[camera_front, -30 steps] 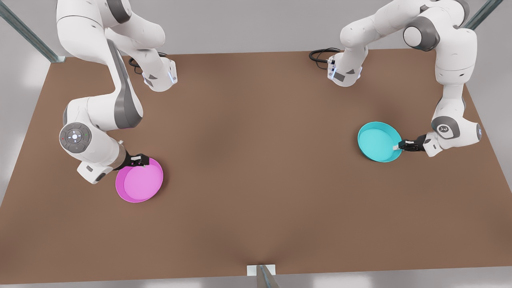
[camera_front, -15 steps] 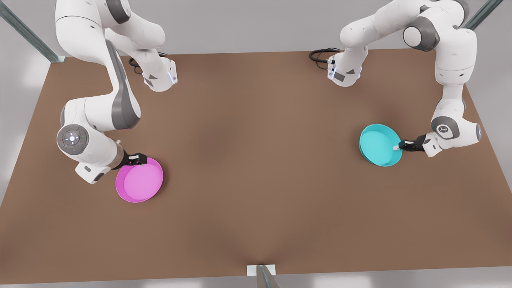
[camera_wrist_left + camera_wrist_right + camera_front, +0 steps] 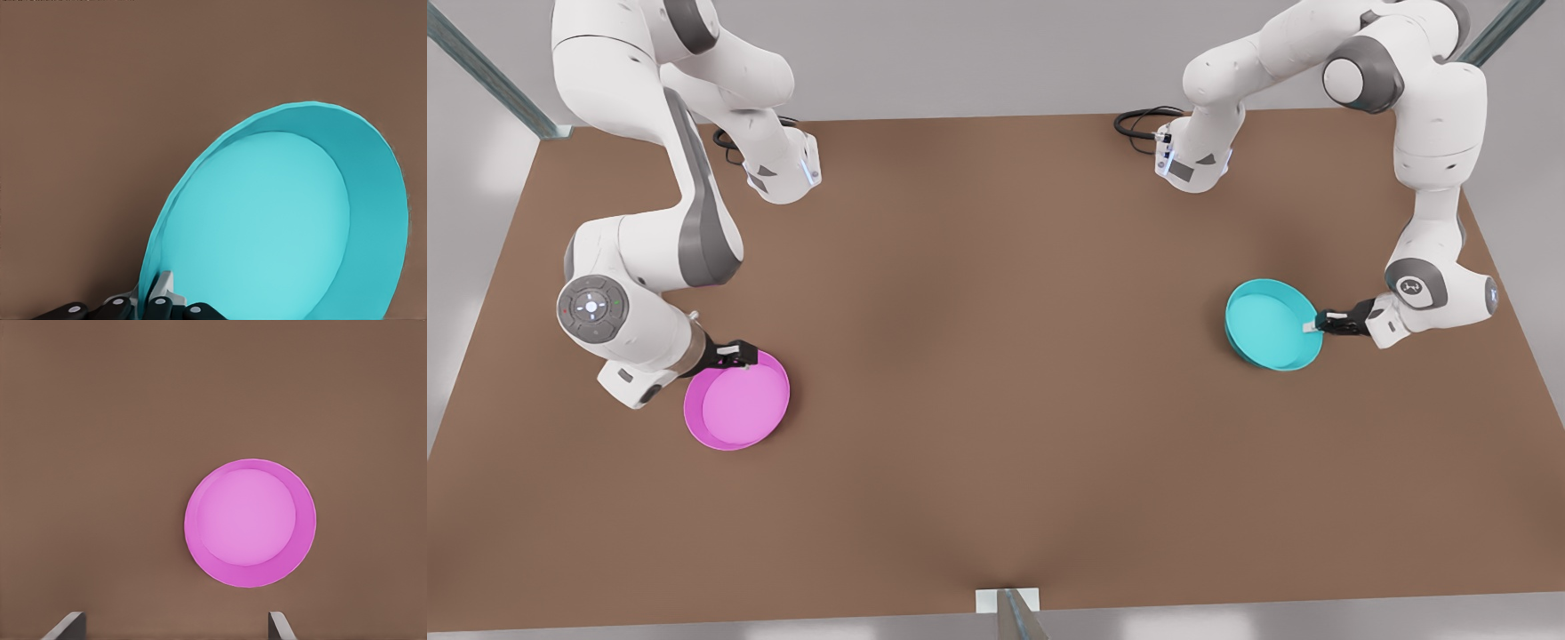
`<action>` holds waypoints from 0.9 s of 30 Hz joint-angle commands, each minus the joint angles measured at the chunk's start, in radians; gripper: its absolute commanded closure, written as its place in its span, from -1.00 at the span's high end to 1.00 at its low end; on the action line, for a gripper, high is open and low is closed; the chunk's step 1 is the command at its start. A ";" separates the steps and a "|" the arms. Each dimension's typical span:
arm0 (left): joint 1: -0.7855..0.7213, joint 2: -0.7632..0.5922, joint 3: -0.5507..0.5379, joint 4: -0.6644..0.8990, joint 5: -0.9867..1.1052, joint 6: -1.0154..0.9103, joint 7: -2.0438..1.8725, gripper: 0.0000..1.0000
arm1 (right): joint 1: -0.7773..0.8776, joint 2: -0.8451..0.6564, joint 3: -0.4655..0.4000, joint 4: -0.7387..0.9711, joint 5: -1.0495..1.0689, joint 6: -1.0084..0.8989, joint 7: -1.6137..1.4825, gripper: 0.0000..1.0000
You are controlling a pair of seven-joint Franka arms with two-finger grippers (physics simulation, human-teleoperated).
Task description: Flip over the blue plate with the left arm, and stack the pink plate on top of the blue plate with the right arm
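The blue plate (image 3: pixel 1267 324) (image 3: pixel 267 220) is on the front view's right, tilted, with its edge on the gripper's side raised off the brown table (image 3: pixel 996 356). My left gripper (image 3: pixel 1312 326) (image 3: pixel 150 293) is shut on that plate's rim. The pink plate (image 3: pixel 738 404) (image 3: pixel 248 522) lies flat, hollow side up, on the front view's left. My right gripper (image 3: pixel 734 356) (image 3: pixel 173 623) hangs by the pink plate's far rim, open, with nothing between its fingers (image 3: pixel 67 625).
Both arm bases (image 3: pixel 783 173) (image 3: pixel 1192 160) stand at the table's back edge, with a black cable (image 3: pixel 1138 120) beside the right-hand one. A metal post (image 3: pixel 1009 609) meets the front edge. Bare brown table lies between the two plates.
The blue plate has tipped up further in the left gripper's hold, showing more of its outer wall. The right gripper has barely shifted beside the pink plate.
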 commanded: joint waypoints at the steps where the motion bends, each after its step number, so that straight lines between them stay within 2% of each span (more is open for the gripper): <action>1: 0.000 -0.001 0.000 0.002 -0.055 -0.005 0.004 -0.53 | 0.001 0.000 0.000 0.000 0.000 0.000 0.000 1.00; 12: -0.005 -0.015 -0.020 0.104 0.045 -0.029 -0.016 -0.57 | -0.002 0.000 0.000 0.000 0.000 0.000 -0.003 1.00; 21: -0.239 -0.014 -0.015 0.284 0.458 -0.115 -0.270 -0.57 | -0.004 0.000 0.000 0.000 -0.002 -0.002 -0.004 1.00; 23: -0.250 -0.014 -0.023 0.339 0.542 -0.190 -0.312 -0.57 | -0.010 0.000 0.000 0.002 -0.003 -0.002 -0.004 1.00; 27: -0.437 -0.014 -0.015 0.422 0.720 -0.353 -0.427 -0.57 | 0.002 0.000 0.002 -0.003 -0.023 -0.032 -0.003 1.00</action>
